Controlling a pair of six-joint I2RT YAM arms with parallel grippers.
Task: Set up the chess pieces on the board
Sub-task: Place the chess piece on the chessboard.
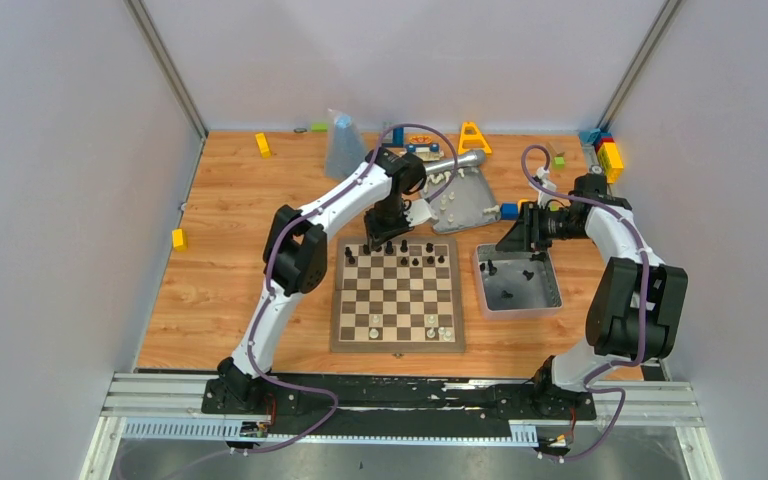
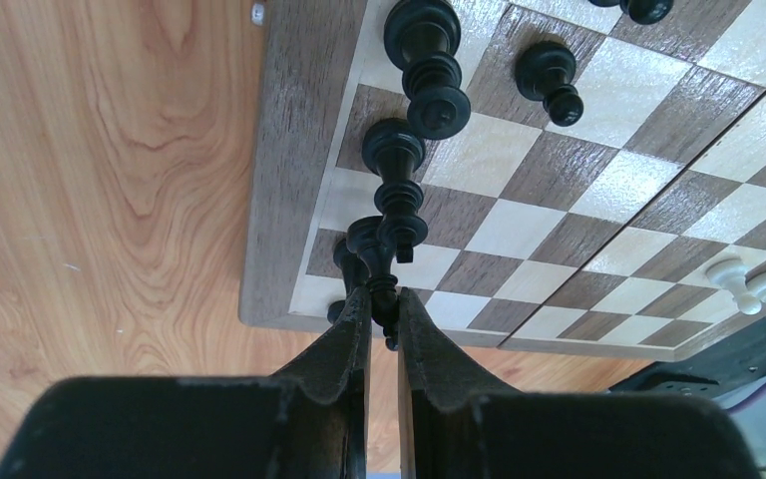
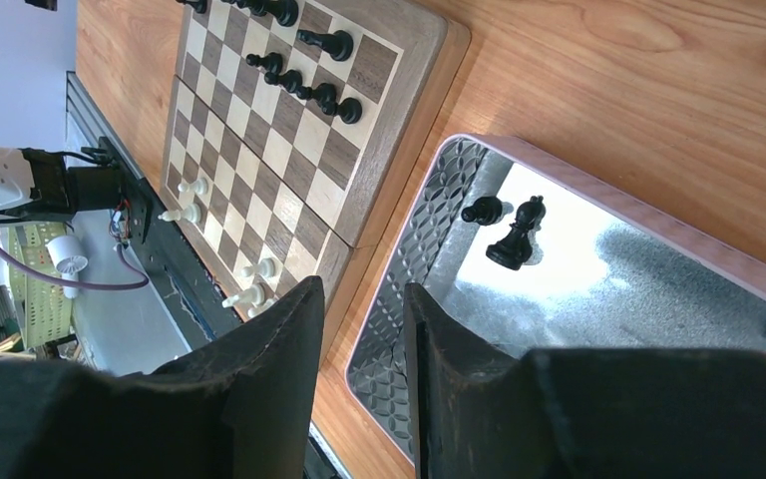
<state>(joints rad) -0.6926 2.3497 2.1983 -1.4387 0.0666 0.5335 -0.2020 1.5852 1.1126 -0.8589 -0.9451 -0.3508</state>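
The board [image 1: 397,340] lies in the middle of the table, with a row of black chess pieces [image 1: 403,260] along its far side and a few cream ones [image 1: 375,322] near the front. My left gripper [image 1: 369,243] hangs over the far-left corner, shut on a black chess piece [image 2: 386,289] right beside another black piece [image 2: 347,261] on the corner square. More black pieces [image 2: 399,185] stand to the right of it. My right gripper [image 3: 361,294] is open and empty above the rim of a grey tray [image 3: 429,239], which holds a few black pieces [image 3: 516,235].
A second grey tray [image 1: 470,200] leans tilted behind the board with cream pieces in it. Coloured toy blocks [image 1: 611,157] sit at the back right and back left [image 1: 263,145], and a yellow block [image 1: 178,239] at the left wall. A clear bag [image 1: 343,145] stands at the back.
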